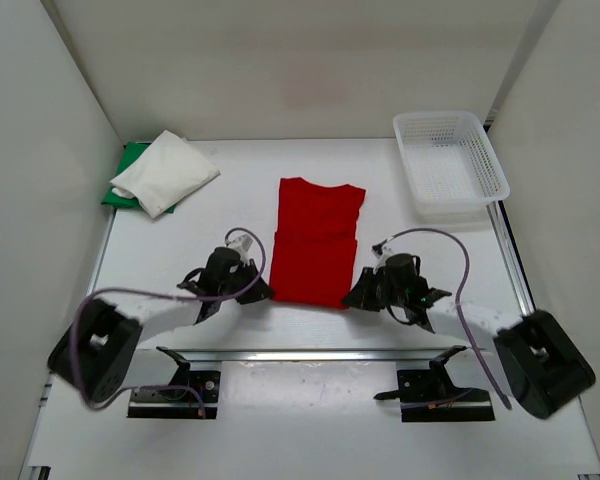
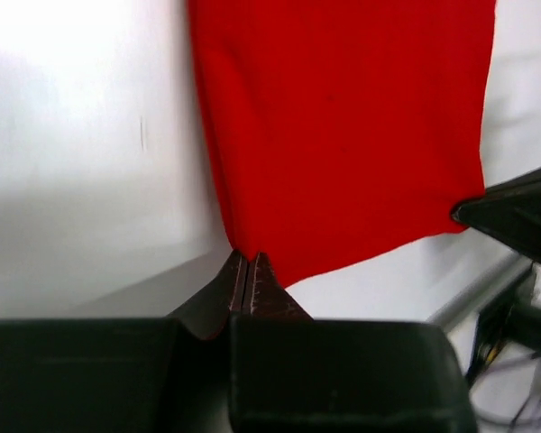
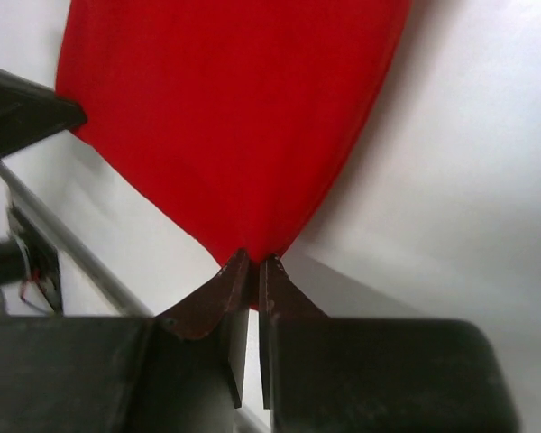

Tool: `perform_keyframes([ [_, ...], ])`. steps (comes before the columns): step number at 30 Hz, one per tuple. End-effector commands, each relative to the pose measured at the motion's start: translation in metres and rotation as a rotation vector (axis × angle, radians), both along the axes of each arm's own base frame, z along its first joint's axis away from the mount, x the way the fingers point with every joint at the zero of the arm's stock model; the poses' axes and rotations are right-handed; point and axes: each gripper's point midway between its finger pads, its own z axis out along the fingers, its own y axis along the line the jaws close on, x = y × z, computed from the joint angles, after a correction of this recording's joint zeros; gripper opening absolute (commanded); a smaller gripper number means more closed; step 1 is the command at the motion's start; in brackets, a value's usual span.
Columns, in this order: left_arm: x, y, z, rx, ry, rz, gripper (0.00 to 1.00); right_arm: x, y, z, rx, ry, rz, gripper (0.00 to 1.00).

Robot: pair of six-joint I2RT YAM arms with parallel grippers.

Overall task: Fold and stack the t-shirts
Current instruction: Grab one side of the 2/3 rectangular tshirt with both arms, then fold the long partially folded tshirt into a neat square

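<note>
The red t-shirt (image 1: 316, 240) lies flat in the middle of the table, folded into a narrow strip with its collar at the far end. My left gripper (image 1: 264, 293) is shut on its near left corner (image 2: 249, 248). At the near right corner (image 3: 252, 244) my right gripper (image 1: 352, 296) is shut on the cloth as well. A folded white t-shirt (image 1: 166, 172) rests on top of a green t-shirt (image 1: 124, 180) at the back left; only the green one's edge shows.
A white plastic mesh basket (image 1: 450, 163) stands at the back right. White walls close the table on the left, right and back. A metal rail (image 1: 310, 353) with the arm bases runs across the near edge.
</note>
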Motion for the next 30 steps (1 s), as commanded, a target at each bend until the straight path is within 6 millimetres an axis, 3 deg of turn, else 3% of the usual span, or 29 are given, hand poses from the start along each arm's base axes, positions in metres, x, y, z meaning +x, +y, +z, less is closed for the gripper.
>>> perform_keyframes([
  [1,-0.065,0.023,-0.013,0.115,0.055,-0.093,0.0,-0.062,-0.001,-0.015,-0.076,0.069,0.059,0.0],
  [2,-0.068,0.026,-0.002,0.122,-0.002,-0.077,0.0,-0.07,-0.004,-0.019,-0.094,0.083,0.035,0.0],
  [3,-0.091,0.027,-0.007,0.172,0.025,-0.132,0.0,-0.085,-0.002,-0.013,-0.11,0.062,0.061,0.0],
  [4,-0.097,0.034,0.002,0.191,0.009,-0.109,0.0,-0.095,0.008,0.003,-0.067,0.027,0.089,0.01],
  [6,-0.104,0.029,0.033,0.12,-0.052,-0.109,0.0,-0.101,0.006,0.017,-0.089,-0.001,0.061,0.0],
  [7,-0.103,0.033,0.041,0.108,-0.052,-0.088,0.0,-0.098,0.008,0.035,-0.067,-0.038,0.057,0.0],
  [9,-0.08,0.029,0.093,0.016,-0.142,-0.057,0.0,-0.079,0.016,0.082,-0.027,-0.145,0.071,0.0],
  [10,-0.069,0.032,0.105,0.007,-0.176,-0.041,0.0,-0.072,0.015,0.087,-0.031,-0.142,0.074,0.0],
  [11,-0.052,0.031,0.13,-0.001,-0.231,-0.03,0.0,-0.053,0.012,0.103,-0.031,-0.176,0.063,0.0],
  [12,-0.041,0.024,0.15,-0.012,-0.26,-0.036,0.0,-0.041,0.013,0.112,-0.046,-0.196,0.079,0.0],
  [13,-0.027,0.019,0.155,-0.014,-0.272,-0.036,0.0,-0.024,0.008,0.122,-0.023,-0.208,0.07,0.0],
  [14,-0.014,0.01,0.179,-0.058,-0.324,-0.045,0.0,-0.002,0.001,0.131,-0.022,-0.227,0.046,0.01],
  [15,0.004,0.002,0.188,-0.071,-0.337,-0.037,0.0,0.02,-0.008,0.136,-0.042,-0.245,0.014,0.0],
  [16,0.018,-0.002,0.174,-0.062,-0.291,-0.031,0.0,0.032,-0.006,0.15,-0.027,-0.272,0.026,0.0],
  [17,0.04,-0.001,0.19,-0.096,-0.324,0.001,0.0,0.05,-0.014,0.147,-0.039,-0.261,-0.005,0.0],
  [18,0.061,-0.008,0.184,-0.097,-0.303,0.009,0.0,0.07,-0.018,0.148,-0.071,-0.275,-0.037,0.0],
  [19,0.088,-0.006,0.173,-0.07,-0.273,0.043,0.0,0.088,-0.023,0.147,-0.086,-0.274,-0.066,0.0],
  [21,0.12,-0.02,0.142,-0.043,-0.192,0.045,0.0,0.115,-0.026,0.146,-0.076,-0.261,-0.076,0.0],
  [22,0.137,-0.024,0.152,-0.052,-0.219,0.055,0.0,0.126,-0.03,0.127,-0.098,-0.216,-0.095,0.0],
  [23,0.157,-0.025,0.143,-0.025,-0.21,0.09,0.0,0.139,-0.031,0.133,-0.096,-0.236,-0.1,0.0],
  [24,0.169,-0.021,0.14,-0.009,-0.204,0.111,0.0,0.15,-0.036,0.116,-0.1,-0.19,-0.109,0.0],
  [26,0.197,-0.02,0.121,0.016,-0.169,0.144,0.0,0.176,-0.045,0.095,-0.091,-0.139,-0.137,0.0],
  [28,0.222,-0.002,0.093,0.051,-0.123,0.211,0.0,0.197,-0.052,0.091,-0.081,-0.151,-0.163,0.0],
  [30,0.234,0.005,0.083,0.021,-0.093,0.24,0.01,0.212,-0.056,0.081,-0.087,-0.116,-0.171,0.0],
])
